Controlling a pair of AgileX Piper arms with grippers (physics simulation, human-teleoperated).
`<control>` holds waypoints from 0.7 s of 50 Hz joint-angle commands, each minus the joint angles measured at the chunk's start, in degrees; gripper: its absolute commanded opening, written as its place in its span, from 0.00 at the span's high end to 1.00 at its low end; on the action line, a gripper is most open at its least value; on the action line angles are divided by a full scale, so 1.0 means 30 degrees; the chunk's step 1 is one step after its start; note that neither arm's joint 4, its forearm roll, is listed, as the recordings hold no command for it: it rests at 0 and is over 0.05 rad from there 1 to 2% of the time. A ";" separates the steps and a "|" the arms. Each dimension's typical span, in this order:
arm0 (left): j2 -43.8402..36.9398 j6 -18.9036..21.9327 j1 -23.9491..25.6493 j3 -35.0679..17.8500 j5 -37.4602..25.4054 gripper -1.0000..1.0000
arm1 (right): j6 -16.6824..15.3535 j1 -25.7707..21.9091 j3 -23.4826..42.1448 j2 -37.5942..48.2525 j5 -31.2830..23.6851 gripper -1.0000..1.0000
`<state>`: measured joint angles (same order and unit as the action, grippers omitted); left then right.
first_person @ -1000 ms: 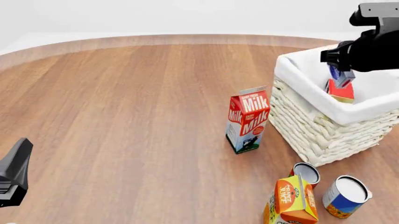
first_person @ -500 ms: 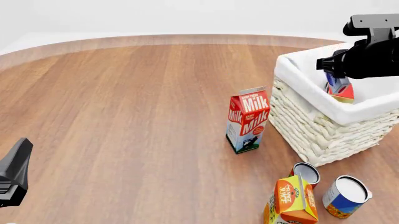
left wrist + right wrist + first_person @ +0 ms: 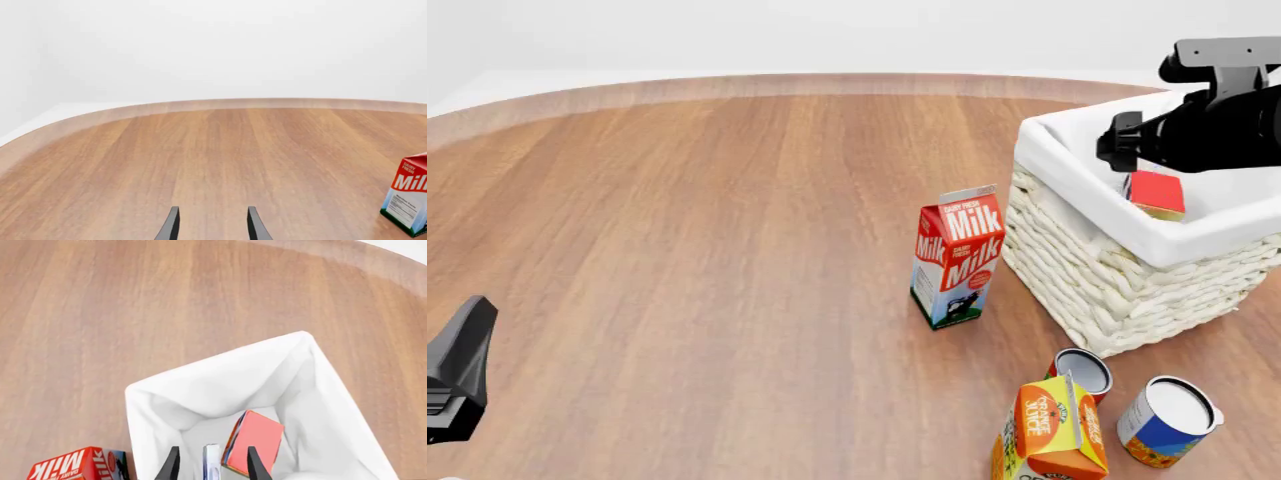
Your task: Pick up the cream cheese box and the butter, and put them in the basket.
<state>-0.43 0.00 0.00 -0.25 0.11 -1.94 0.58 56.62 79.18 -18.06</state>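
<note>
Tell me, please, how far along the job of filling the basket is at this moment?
Nearly done. The butter lies inside the basket, and the cream cheese box stands on edge beside it, between the right gripper's open fingers, which hold nothing. The left gripper sits open and empty over bare table. Only withdrawing the right arm appears left.

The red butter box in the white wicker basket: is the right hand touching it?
Apart. In the right wrist view the red butter box leans inside the white wicker basket, though the right hand finger overlaps it in view.
</note>
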 commanded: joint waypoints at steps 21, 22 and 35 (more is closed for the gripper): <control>0.0000 0.0000 0.0000 0.0000 0.0000 0.00 | -0.0296 -0.0313 0.1126 -0.1183 -0.1338 0.00; 0.0000 0.0000 0.0000 0.0000 0.0000 0.00 | -0.0247 -0.0421 0.1176 -0.1332 -0.1456 0.00; 0.0000 0.0000 0.0000 0.0000 0.0000 0.00 | -0.1178 -0.2714 0.3718 -0.5190 -0.4990 0.00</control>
<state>-0.43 0.00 0.00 -0.25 0.11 -3.71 -3.19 62.95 70.66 -26.51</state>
